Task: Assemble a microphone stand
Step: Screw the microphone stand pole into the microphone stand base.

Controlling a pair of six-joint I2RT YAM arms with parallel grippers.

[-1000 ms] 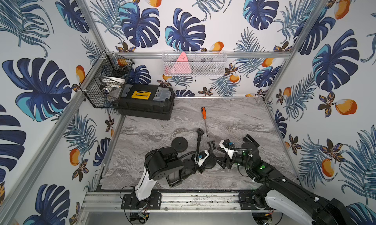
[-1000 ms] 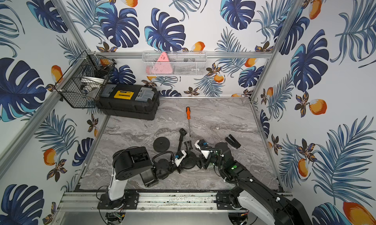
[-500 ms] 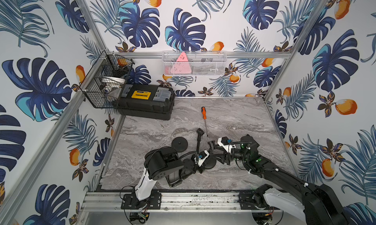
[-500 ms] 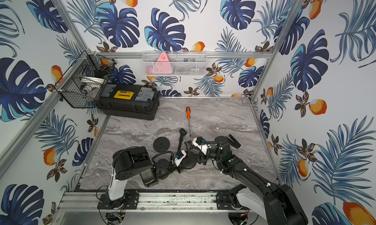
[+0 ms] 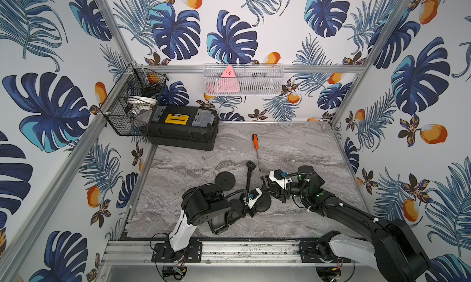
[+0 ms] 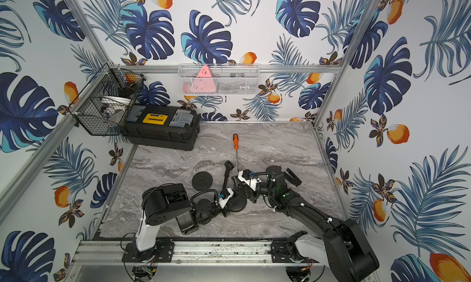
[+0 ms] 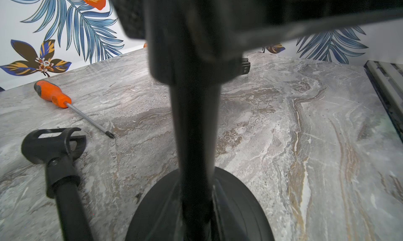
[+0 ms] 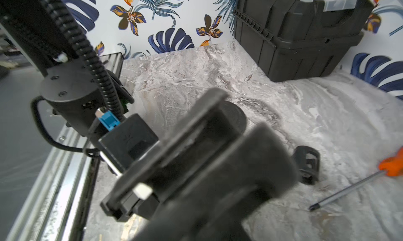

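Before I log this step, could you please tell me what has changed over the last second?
The right gripper swung in toward the left gripper, reaching the upright pole that the left holds on the round base; whether its jaws grip is unclear. The left gripper, screwdriver and loose disc stayed put.

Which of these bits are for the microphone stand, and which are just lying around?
For the stand: round base, upright tube, pole with clip, spare disc.
Probably lying about: screwdriver, toolbox, wire basket, mesh tray.
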